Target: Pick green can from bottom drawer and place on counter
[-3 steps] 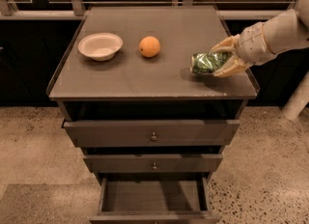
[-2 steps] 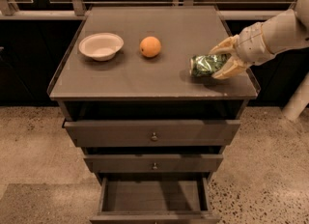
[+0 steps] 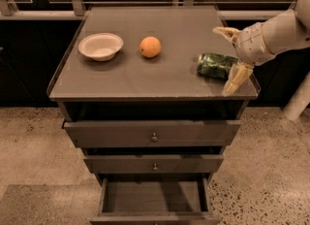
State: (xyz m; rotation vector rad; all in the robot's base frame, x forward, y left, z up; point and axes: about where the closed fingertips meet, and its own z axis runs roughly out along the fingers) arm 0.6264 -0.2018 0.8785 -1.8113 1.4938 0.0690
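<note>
Now we see the tool [image 3: 222, 61] at the right edge of the desk [image 3: 169, 76], jaws spread apart — the green can [image 3: 213, 65] lies sideways between them, bottom drawer [image 3: 155, 199] open below.

Gripper [image 3: 223, 60], jaws spread, flanks green can [image 3: 212, 65] lying on counter [image 3: 164, 81].

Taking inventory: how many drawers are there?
3, stacked below the counter: top drawer and middle drawer nearly shut, bottom drawer pulled open. Open hand sits by the green can at the counter's right.
</note>
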